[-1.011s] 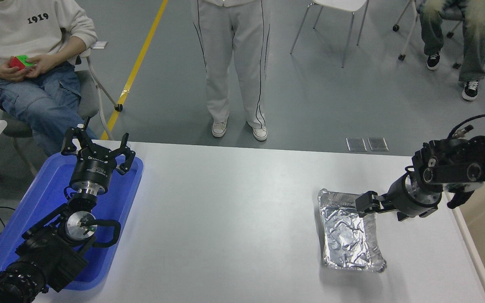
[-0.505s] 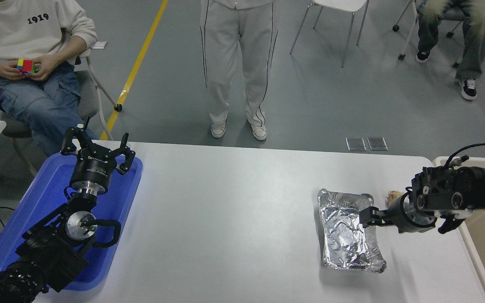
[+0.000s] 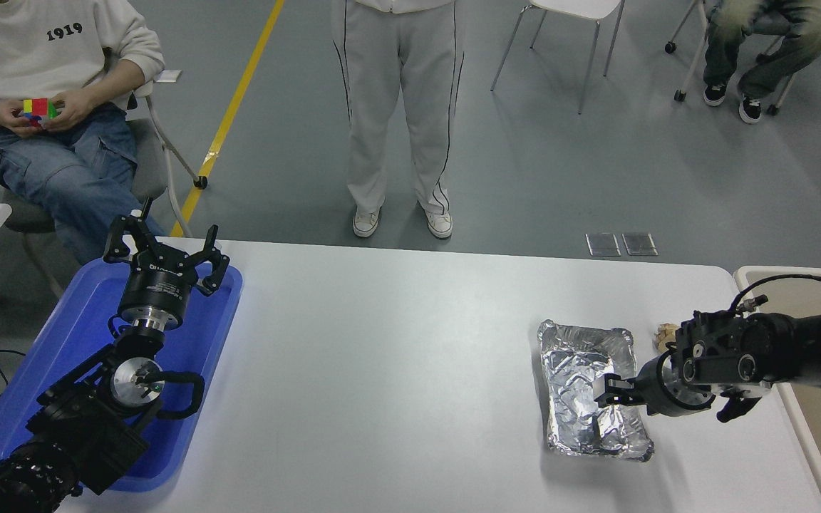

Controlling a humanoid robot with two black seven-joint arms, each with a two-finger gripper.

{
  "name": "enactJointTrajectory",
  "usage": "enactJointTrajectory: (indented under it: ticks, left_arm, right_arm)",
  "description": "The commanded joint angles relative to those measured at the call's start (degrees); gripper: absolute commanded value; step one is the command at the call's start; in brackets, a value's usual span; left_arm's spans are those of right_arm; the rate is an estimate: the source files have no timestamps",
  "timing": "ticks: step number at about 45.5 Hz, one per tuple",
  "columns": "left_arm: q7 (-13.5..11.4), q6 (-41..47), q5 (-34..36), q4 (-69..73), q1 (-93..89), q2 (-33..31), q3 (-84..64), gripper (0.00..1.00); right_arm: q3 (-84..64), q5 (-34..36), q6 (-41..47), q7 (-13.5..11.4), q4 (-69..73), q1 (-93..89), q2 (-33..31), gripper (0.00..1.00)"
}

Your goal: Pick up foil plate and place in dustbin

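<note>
My right gripper (image 3: 606,399) is low over the foil plate (image 3: 591,388), jaws spread apart, one finger over the tray's right-hand half, one to the right outside its rim. From this angle I can't tell whether the tips touch the foil or just hover above it; no grip yet.

What changed: over the last second my right wrist has dropped. Plate itself hasn't shifted, same spot on the white table (image 3: 396,370), long axis running away from me. That reads as the end of the approach: I'm lined up to close on the right rim, lift comes after. Thin foil will likely crumple under the pinch, so a rim hold looks safer than the floor of the tray.

Dustbin (image 3: 802,456) is off the table's right edge, just beside my forearm, a short swing from the plate.

Count:
- foil plates: one
- dustbins: one
- small crumpled paper ball (image 3: 665,333): one, just beyond the plate's far right corner, not touching it
- blue tray (image 3: 68,342): one, far left
- my left gripper (image 3: 166,255): fingers splayed, parked over the blue tray
- people beyond the table: three
</note>
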Motion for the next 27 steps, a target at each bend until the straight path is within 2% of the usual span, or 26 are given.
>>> enactJointTrajectory:
  ticks: [1,7,12,27]
  left_arm:
    - [0.0,0.0,0.0,0.1,0.0,0.0,0.0,1.0]
    - [0.0,0.0,0.0,0.0,0.0,0.0,0.0,1.0]
    - [0.1,0.0,0.0,0.0,0.0,0.0,0.0,1.0]
    - [0.0,0.0,0.0,0.0,0.0,0.0,0.0,1.0]
  right_arm:
    - [0.1,0.2,0.3,0.0,0.0,-0.3,-0.3,0.39]
    - [0.0,0.3,0.9,0.0,0.4,-0.3,-0.4,0.14]
    - [0.1,0.4,1.0,0.0,0.7,-0.3,-0.4,0.0]
    - [0.3,0.8,1.9,0.0,2.1,0.3,-1.3,0.0]
